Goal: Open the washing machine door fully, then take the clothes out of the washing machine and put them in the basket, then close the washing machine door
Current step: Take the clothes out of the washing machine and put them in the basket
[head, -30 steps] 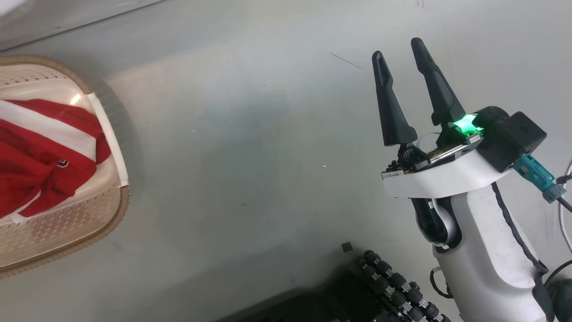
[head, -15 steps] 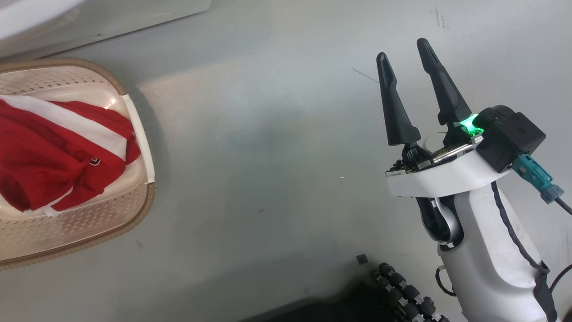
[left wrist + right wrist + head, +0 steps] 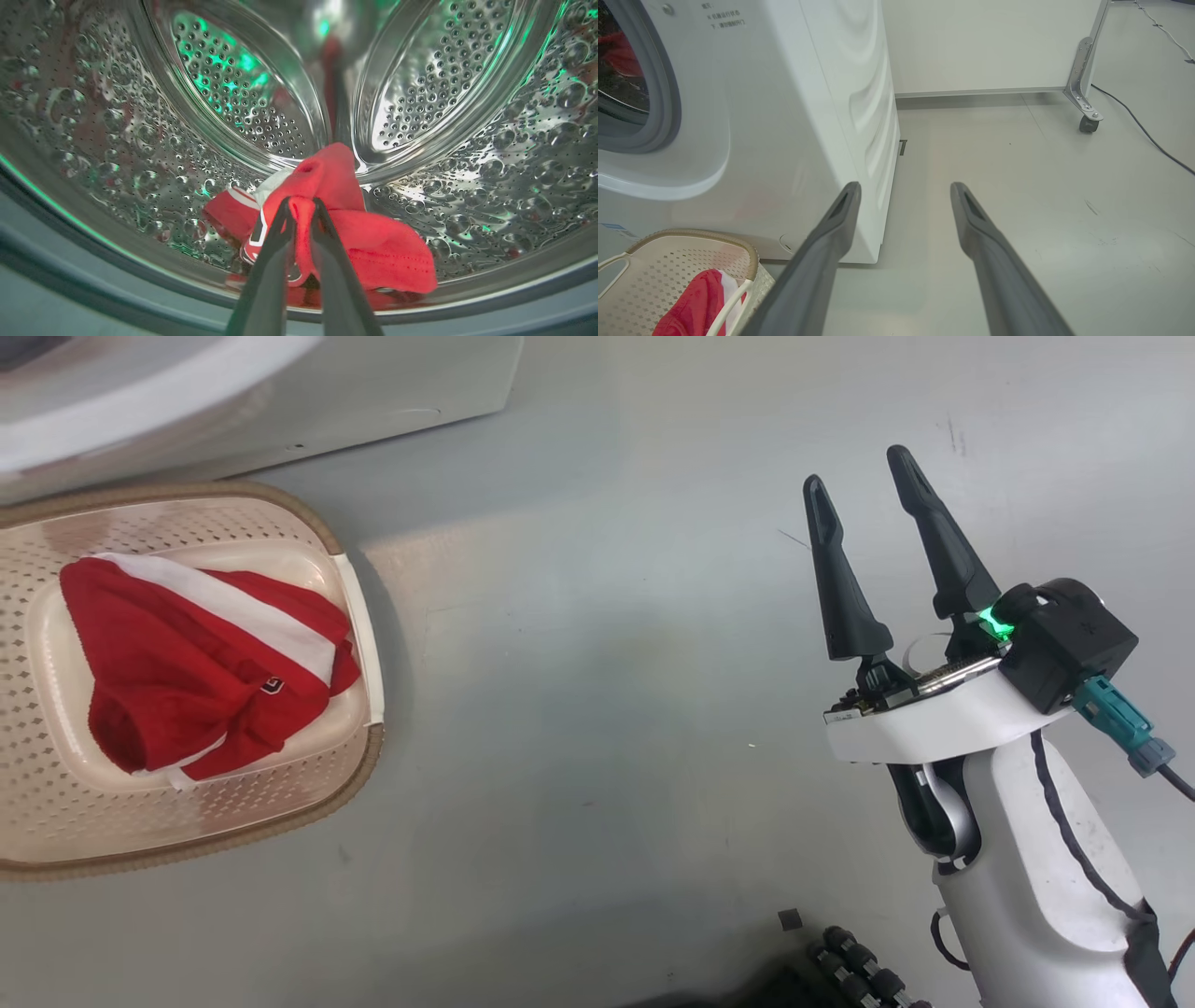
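Basket (image 3: 359, 775): on the floor (image 3: 607, 709), left side cut off, holding a red striped shirt (image 3: 205, 653).
Washer (image 3: 373, 392): just behind the basket, mostly out of frame.
Left hand (image 3: 301, 205): inside the drum (image 3: 117, 140), clamped on a crumpled red garment (image 3: 373, 252); its print is partly hidden.
Right hand (image 3: 856, 469): fingers apart, over bare floor.

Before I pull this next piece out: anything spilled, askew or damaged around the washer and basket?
Nothing stands out. The basket sits upright beside the washing machine, one red garment inside it. The left gripper is shut on another red garment in the drum; the right gripper is open over the floor.
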You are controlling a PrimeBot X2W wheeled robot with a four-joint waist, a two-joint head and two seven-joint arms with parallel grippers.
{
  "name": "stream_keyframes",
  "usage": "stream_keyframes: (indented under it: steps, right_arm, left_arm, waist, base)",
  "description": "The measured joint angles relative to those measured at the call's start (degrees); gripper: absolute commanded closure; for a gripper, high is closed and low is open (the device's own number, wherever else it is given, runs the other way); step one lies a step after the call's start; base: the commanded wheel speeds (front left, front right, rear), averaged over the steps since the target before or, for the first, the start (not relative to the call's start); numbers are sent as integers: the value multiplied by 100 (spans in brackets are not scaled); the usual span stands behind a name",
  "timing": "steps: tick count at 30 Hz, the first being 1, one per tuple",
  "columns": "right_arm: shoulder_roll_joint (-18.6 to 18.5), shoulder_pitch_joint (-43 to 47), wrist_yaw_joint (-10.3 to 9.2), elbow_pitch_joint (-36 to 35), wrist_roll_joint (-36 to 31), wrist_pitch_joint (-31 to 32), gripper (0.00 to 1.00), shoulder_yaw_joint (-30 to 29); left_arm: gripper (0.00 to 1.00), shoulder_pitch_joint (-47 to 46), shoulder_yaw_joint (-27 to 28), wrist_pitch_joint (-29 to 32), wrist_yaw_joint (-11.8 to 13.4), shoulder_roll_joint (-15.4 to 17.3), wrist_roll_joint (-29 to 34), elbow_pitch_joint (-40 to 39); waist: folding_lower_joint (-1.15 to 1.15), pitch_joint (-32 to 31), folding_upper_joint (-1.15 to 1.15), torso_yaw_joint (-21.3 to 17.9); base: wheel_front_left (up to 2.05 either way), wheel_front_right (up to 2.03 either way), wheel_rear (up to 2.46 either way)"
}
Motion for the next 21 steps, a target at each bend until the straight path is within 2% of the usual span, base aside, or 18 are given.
stream_keyframes:
  steps: [9,21]
  right_arm:
    - [-30,227,0,65,-85,0,0,-63]
    - [-33,541,0,129,-208,0,0,-177]
  left_arm:
    - [100,614,-8,-803,0,-291,-16,-208]
    - [100,1612,-162,-1678,-16,-869,-109,-664]
  waist:
    - [0,-408,0,205]
    - [0,-1015,0,438]
  base:
    - [0,0,0]
    - [0,0,0]
